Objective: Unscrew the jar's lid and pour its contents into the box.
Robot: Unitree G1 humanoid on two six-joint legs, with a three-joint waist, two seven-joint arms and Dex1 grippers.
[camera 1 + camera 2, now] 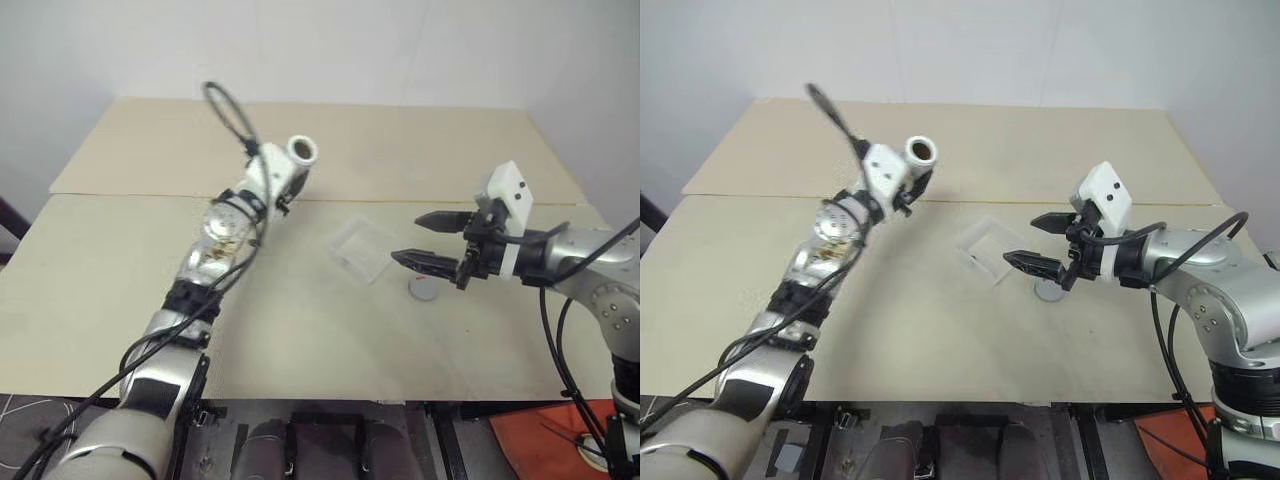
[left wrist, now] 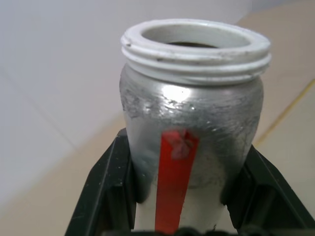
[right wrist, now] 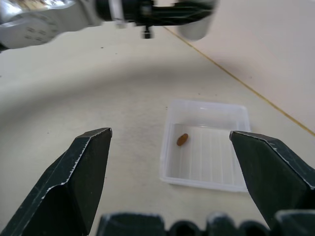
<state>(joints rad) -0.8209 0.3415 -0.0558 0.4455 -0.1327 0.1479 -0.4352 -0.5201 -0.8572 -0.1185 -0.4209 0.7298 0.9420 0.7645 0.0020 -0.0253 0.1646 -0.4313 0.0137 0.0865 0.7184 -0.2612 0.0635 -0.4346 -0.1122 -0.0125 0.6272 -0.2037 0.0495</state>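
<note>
My left gripper (image 1: 287, 170) is raised over the back left of the table, shut on the jar (image 2: 192, 123). The jar is a silver cylinder with a red stripe and a white threaded mouth, uncapped, and it tilts toward the box. The box (image 1: 362, 248), a clear shallow tray, lies mid-table with one small brown piece (image 3: 182, 139) inside it. The grey lid (image 1: 424, 289) lies flat on the table just right of the box, below my right gripper (image 1: 407, 239). That gripper hovers open and holds nothing, pointing at the box.
The table (image 1: 300, 340) is made of two pale boards joined by a seam (image 1: 120, 196) across the back. A black cable loop (image 1: 228, 108) stands up above my left wrist. Past the front right corner lies a red sheet (image 1: 530, 440) on the floor.
</note>
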